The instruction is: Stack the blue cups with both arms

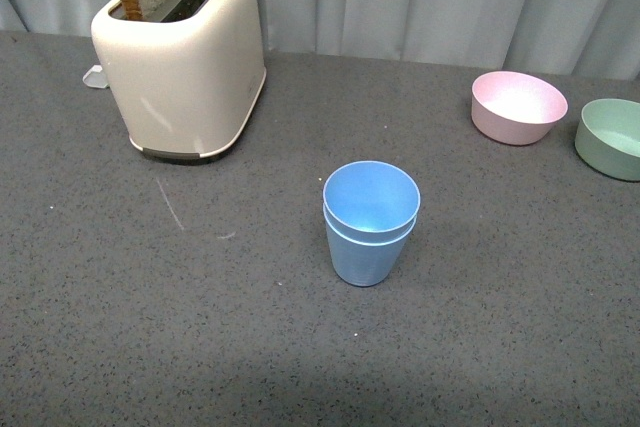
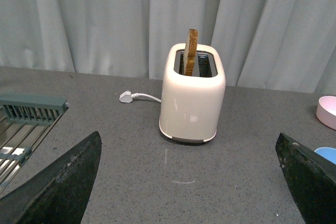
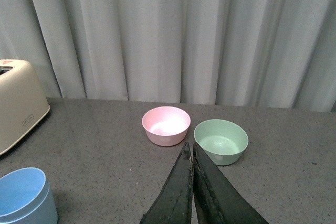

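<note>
The blue cups (image 1: 370, 222) sit nested upright at table centre, the toaster (image 1: 182, 62) at their 10 o'clock. The left gripper (image 2: 189, 182) is spread wide and empty. The right gripper (image 3: 192, 187) is pressed closed on nothing, the pink bowl (image 3: 166, 125) and green bowl (image 3: 221, 141) beyond it.

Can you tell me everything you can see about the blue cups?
The blue cups are two light blue, matte, plastic-looking tumblers without handles, wider at the rim. One sits nested inside the other, its rim showing just above the outer rim. The stack stands upright on the grey table, in front of the toaster and bowls. It looks empty, and nothing else touches it.
</note>
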`<state>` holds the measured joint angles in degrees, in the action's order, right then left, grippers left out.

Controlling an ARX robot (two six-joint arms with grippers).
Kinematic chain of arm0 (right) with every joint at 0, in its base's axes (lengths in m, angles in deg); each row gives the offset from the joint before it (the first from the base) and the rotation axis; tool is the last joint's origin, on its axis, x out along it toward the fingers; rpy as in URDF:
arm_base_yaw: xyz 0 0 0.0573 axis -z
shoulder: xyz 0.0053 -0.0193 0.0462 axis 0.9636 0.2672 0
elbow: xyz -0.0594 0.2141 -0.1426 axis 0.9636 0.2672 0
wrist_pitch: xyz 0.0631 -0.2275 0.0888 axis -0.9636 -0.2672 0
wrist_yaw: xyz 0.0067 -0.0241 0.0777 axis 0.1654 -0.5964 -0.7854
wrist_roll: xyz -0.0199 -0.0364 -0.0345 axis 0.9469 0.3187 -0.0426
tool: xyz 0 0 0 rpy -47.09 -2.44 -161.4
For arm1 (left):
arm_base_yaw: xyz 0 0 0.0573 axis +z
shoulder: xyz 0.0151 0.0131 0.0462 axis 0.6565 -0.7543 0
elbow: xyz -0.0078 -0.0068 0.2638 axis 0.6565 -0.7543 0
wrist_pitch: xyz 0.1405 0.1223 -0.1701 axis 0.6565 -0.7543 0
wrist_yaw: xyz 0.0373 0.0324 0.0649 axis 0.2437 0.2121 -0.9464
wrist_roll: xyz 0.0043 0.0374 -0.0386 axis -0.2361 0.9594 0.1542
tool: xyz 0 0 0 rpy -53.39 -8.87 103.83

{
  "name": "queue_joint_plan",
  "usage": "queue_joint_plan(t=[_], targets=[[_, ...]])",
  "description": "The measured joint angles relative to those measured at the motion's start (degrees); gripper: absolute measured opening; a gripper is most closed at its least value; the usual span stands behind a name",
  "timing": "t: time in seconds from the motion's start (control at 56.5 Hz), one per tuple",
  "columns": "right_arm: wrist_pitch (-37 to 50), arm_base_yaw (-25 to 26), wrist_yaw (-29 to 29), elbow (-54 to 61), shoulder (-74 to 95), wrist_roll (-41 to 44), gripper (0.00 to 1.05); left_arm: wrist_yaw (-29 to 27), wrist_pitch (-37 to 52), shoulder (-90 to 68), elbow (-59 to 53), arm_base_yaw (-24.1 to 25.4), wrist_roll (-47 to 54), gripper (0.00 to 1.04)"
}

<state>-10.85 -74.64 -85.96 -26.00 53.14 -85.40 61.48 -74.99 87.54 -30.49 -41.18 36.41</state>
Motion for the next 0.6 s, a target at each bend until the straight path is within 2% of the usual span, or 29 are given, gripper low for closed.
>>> queue_joint_plan(t=[0.513, 0.602], targets=[[-10.3, 0.0, 0.0, 0.0, -10.4, 0.0, 0.01, 0.0, 0.0, 0.0, 0.0, 0.0, 0.0, 0.98], [-19.4, 0.0, -0.2, 0.0, -17.4, 0.0, 0.01, 0.0, 0.0, 0.0, 0.0, 0.0, 0.0, 0.98]])
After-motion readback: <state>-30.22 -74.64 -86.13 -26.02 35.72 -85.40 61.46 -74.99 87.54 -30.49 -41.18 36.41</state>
